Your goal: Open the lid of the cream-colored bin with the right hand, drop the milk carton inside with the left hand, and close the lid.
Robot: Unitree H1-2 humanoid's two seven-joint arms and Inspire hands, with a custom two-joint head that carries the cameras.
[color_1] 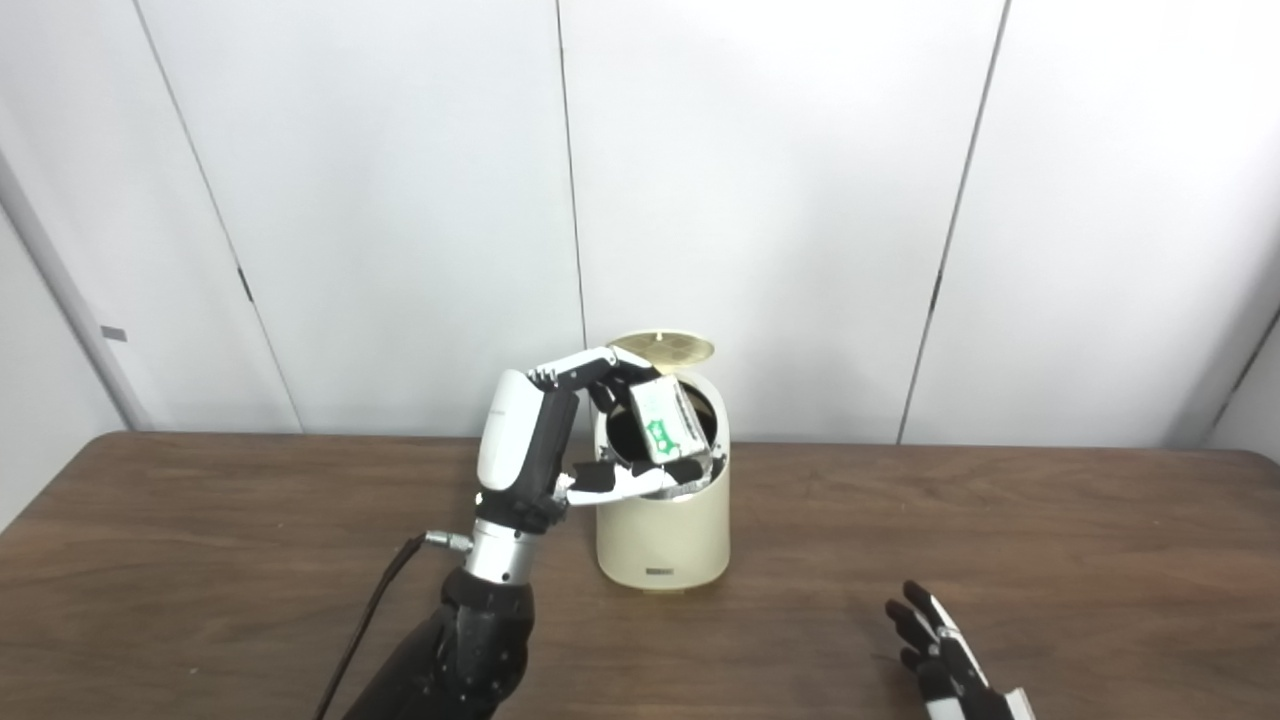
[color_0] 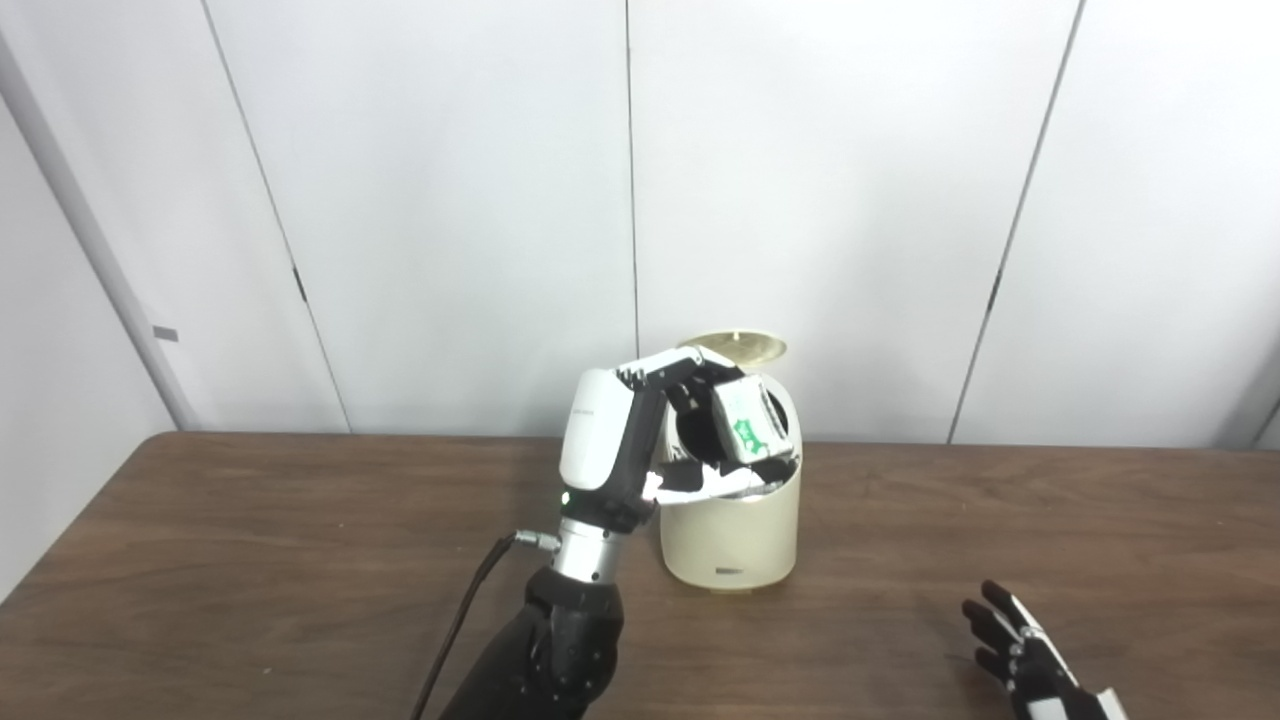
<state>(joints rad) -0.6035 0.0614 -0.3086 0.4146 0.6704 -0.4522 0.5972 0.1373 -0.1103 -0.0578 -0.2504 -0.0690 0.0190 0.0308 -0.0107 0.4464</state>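
Observation:
The cream-colored bin (color_0: 730, 530) stands on the table at centre, its round lid (color_0: 735, 347) tipped up open at the back. My left hand (color_0: 660, 430) is raised over the bin's open mouth, shut on the white milk carton with green print (color_0: 745, 420), which is tilted just above the opening. My right hand (color_0: 1030, 660) is open with fingers apart, low over the table at the front right, well away from the bin. The same scene shows in the right eye view, with the carton (color_1: 663, 420) over the bin (color_1: 662, 525).
The brown wooden table (color_0: 250, 560) spreads to both sides of the bin. White wall panels (color_0: 450, 200) stand close behind the table's back edge. A black cable (color_0: 470, 610) hangs from my left wrist.

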